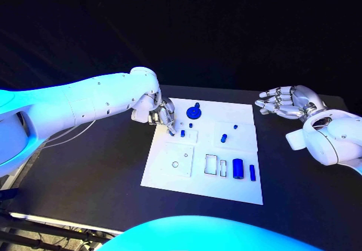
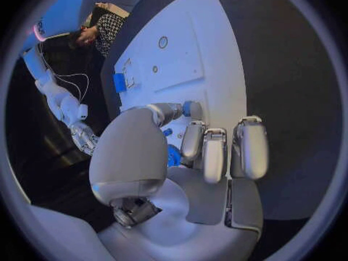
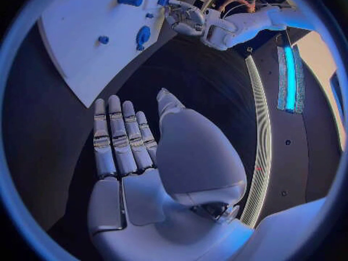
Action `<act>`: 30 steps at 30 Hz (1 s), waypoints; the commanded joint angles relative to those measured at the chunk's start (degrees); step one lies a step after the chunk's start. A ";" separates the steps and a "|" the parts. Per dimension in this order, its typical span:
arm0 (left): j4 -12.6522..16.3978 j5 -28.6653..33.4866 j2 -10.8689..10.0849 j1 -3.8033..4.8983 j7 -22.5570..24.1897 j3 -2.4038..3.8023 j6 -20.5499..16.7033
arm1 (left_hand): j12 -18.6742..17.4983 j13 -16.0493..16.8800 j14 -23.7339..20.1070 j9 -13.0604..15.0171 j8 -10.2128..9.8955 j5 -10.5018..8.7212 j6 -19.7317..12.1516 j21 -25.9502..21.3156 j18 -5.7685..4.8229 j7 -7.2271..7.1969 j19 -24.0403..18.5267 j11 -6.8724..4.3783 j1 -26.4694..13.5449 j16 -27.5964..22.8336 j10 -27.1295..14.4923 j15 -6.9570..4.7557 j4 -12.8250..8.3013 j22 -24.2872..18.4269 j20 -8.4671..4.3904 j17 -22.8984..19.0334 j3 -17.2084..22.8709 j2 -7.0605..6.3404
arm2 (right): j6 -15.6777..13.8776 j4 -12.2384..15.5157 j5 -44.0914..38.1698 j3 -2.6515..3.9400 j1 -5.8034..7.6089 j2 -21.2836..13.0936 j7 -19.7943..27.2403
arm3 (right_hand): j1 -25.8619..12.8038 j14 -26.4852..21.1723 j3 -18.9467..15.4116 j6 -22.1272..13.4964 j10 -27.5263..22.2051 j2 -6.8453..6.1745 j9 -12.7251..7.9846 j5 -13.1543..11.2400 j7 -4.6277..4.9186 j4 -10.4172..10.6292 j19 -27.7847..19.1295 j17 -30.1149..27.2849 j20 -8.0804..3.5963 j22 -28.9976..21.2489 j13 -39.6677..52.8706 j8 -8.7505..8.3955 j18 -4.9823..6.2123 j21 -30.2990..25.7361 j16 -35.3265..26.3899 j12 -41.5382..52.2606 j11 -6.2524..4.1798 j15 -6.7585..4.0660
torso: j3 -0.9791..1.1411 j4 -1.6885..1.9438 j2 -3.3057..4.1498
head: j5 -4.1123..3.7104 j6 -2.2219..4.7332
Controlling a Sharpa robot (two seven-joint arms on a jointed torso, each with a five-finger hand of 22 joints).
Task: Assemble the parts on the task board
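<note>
the left hand (image 1: 160, 112) is hovering over the task board's (image 1: 202, 185) far corner, fingers curled near a small blue peg (image 1: 182, 133); i cannot tell if it's pinching anything. the right hand (image 1: 290, 102) is hanging spread, off the board. a nudge could be knocking the loose peg away.

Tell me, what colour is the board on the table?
White; the board shows best in the head view.

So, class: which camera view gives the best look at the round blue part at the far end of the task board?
The head view: the round blue part lies unobstructed beside the left hand. The right wrist view shows it small and edge-on; in the left wrist view it peeks out between the fingers.
</note>
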 commanded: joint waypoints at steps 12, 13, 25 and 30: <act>0.32 0.03 0.65 -0.24 -0.94 -0.08 -1.02 | 0.41 0.45 5.97 0.10 -0.10 0.43 0.26 0.29 0.44 -0.46 0.30 0.15 -0.36 0.37 0.64 -0.34 -13.47 0.07 0.01 15.10 13.14 0.28 | 0.82 0.22 -0.26 0.01 -0.04 -0.10 0.39 | -0.13 0.26 -0.16 -0.26 -0.36 0.48 -0.10 -0.20 4.81 -0.15 -0.42 -0.05 0.03 -0.05 -0.10 0.20 0.73 0.01 -0.27 0.25 -0.07 -0.01 | -0.02 -0.03 0.00 | -0.07 -0.07; 0.33 0.11 0.68 -0.26 -1.04 -0.09 -1.03 | 0.44 0.50 5.97 0.11 -0.16 0.52 0.32 0.31 0.42 -0.44 0.32 0.16 -0.56 0.37 0.69 -0.33 -13.43 0.11 0.01 15.10 13.08 0.25 | 0.82 0.22 -0.26 0.01 -0.04 -0.11 0.38 | -0.13 0.26 -0.16 -0.26 -0.36 0.48 -0.10 -0.20 4.81 -0.15 -0.42 -0.05 0.03 -0.05 -0.10 0.20 0.73 0.01 -0.27 0.25 -0.07 -0.01 | -0.02 -0.02 0.00 | -0.08 -0.06; 0.42 0.70 0.84 -0.35 -2.15 -0.14 -2.52 | 0.50 0.66 5.97 0.19 -0.27 0.89 0.46 0.39 0.39 -0.39 0.39 0.20 -1.23 0.37 0.88 -0.29 -13.27 0.26 0.01 15.10 12.94 0.26 | 0.81 0.34 -0.26 0.01 -0.03 -0.22 0.37 | -0.13 0.26 -0.16 -0.26 -0.36 0.48 -0.10 -0.20 4.81 -0.15 -0.42 -0.05 0.03 -0.05 -0.10 0.20 0.73 0.01 -0.27 0.25 -0.07 -0.01 | -0.01 -0.01 -0.02 | -0.16 -0.11; 0.50 0.97 0.86 -0.37 -2.49 -0.16 -2.70 | 0.51 0.70 5.97 0.22 -0.27 1.07 0.51 0.41 0.38 -0.39 0.42 0.21 -1.45 0.37 0.94 -0.29 -13.27 0.31 0.02 15.10 12.87 0.20 | 0.80 0.38 -0.26 0.01 -0.03 -0.26 0.37 | -0.13 0.26 -0.16 -0.26 -0.36 0.48 -0.10 -0.20 4.81 -0.15 -0.42 -0.05 0.03 -0.05 -0.10 0.20 0.73 0.01 -0.27 0.25 -0.07 -0.01 | 0.00 0.01 -0.02 | -0.19 -0.16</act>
